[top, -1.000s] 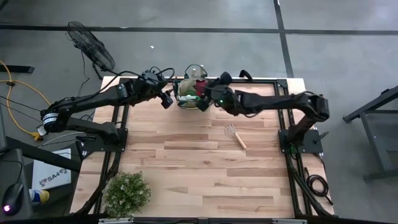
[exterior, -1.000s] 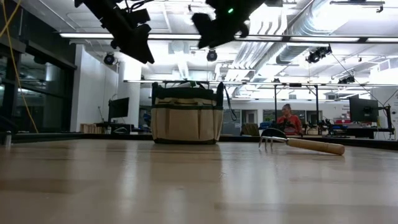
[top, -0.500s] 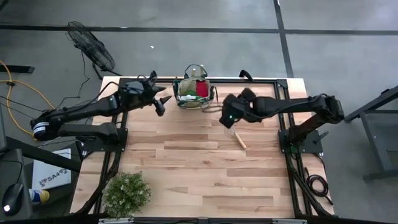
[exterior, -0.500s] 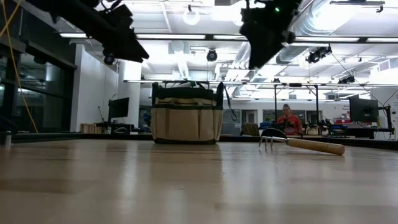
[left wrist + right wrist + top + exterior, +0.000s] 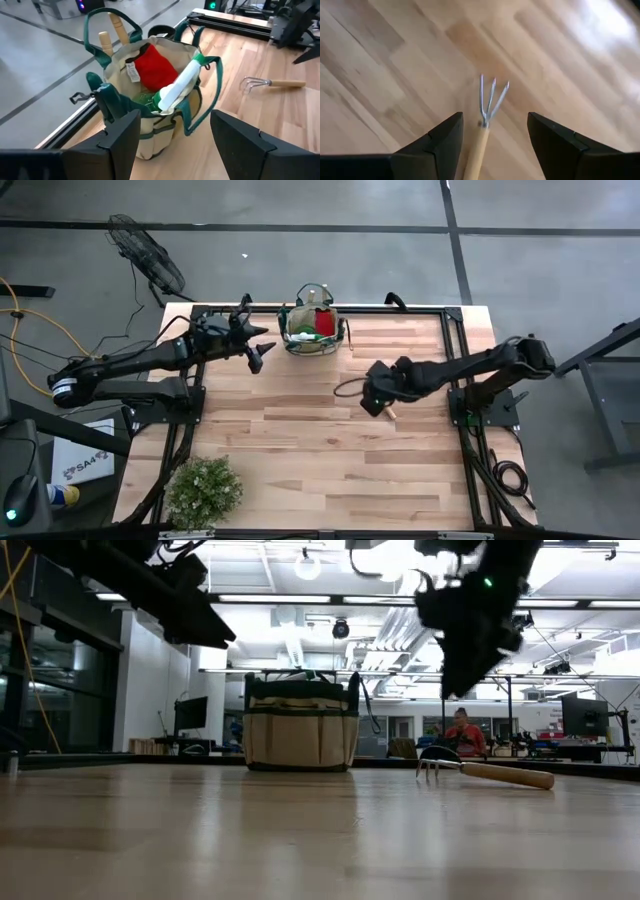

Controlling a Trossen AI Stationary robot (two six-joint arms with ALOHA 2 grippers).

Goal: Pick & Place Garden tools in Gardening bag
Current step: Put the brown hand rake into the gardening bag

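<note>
Right wrist view showed the right gripper [image 5: 490,150] empty, jaws apart, above the wire rake [image 5: 485,117] lying on the table [image 5: 300,430]; descending squarely over its wooden handle seemed wisest.

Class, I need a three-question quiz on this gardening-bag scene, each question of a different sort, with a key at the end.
1. True or false: the wire rake lies on the table, outside the gardening bag.
2. Which gripper hangs above the rake? A) left gripper B) right gripper
3. Fill in: the right gripper's fingers stand ____ on either side of the rake's handle.

Key: 1 true; 2 B; 3 open.
</note>
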